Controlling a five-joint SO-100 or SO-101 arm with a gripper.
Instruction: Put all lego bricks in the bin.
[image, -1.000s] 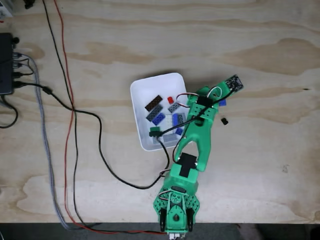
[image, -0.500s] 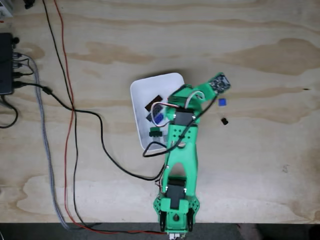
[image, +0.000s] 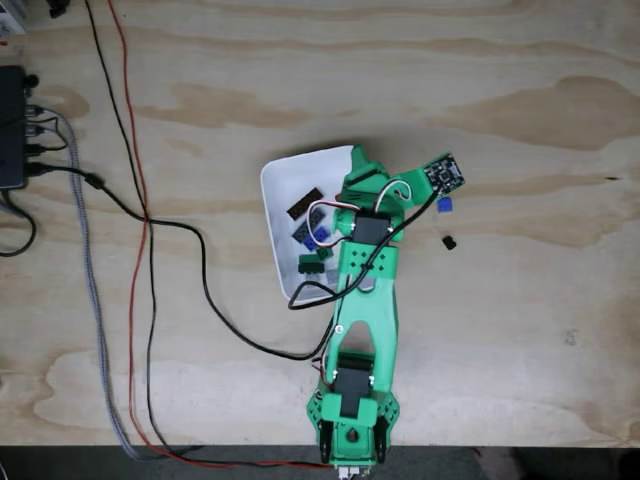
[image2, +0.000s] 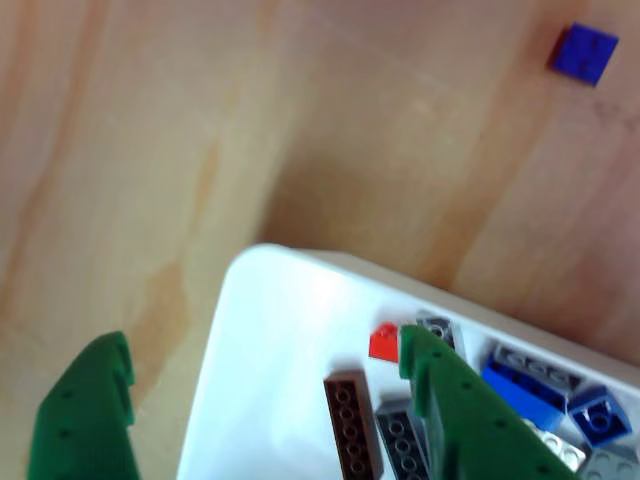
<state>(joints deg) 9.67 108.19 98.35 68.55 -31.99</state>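
Green gripper (image2: 265, 385) hangs over the white bin's (image2: 260, 330) rim, fingers spread apart and empty; bare plywood table (image: 520, 330) surrounds the bin.

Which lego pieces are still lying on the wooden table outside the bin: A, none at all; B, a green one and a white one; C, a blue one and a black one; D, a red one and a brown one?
C: in the fixed view a blue brick and a small black piece lie on the wooden table, to the right of the white bin.
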